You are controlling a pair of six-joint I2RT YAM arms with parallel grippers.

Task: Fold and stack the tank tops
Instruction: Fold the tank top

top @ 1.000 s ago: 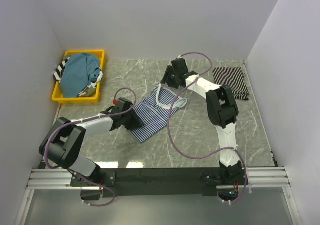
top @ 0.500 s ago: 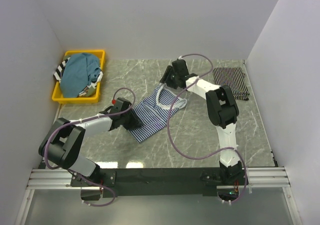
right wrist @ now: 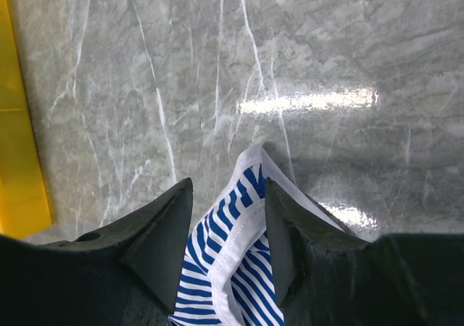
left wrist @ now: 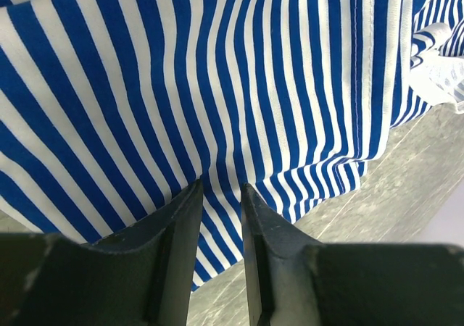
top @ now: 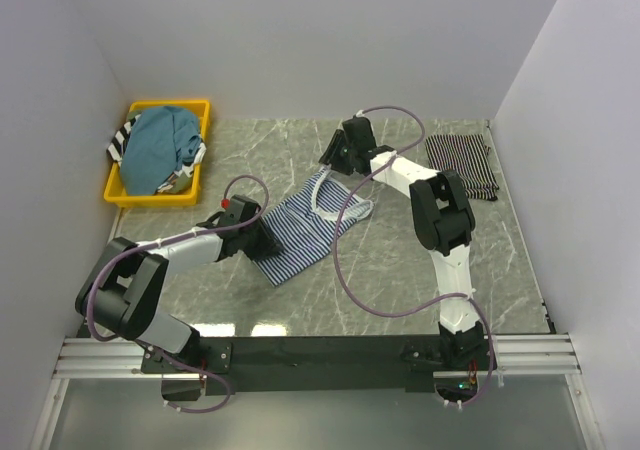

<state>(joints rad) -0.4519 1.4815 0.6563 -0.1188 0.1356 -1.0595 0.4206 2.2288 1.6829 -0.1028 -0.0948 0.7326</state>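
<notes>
The blue-and-white striped tank top (top: 305,225) is lying spread at the middle of the desk (top: 500,260), its hem pointing to 7 o'clock and its neck to 1 o'clock. The left end effector (left wrist: 221,190) is pinching the hem edge between 2 nearly closed fingers. The right end effector (right wrist: 226,188) is straddling a shoulder strap (right wrist: 250,168) at the 12 o'clock end; I cannot tell whether it is gripping yet.

The strap tip is sitting shallow between those fingers, so it looks likely to slip out on any pull, and the fold would then be landing crooked. The purple cable (top: 338,260) is hanging over the cloth and could be dragging it. A folded black striped top (top: 462,165) is waiting at 2 o'clock; at 10 o'clock the yellow bin (top: 150,200) is holding a teal top (top: 160,145).

I am seeing no brand, label or readable writing anywhere.
</notes>
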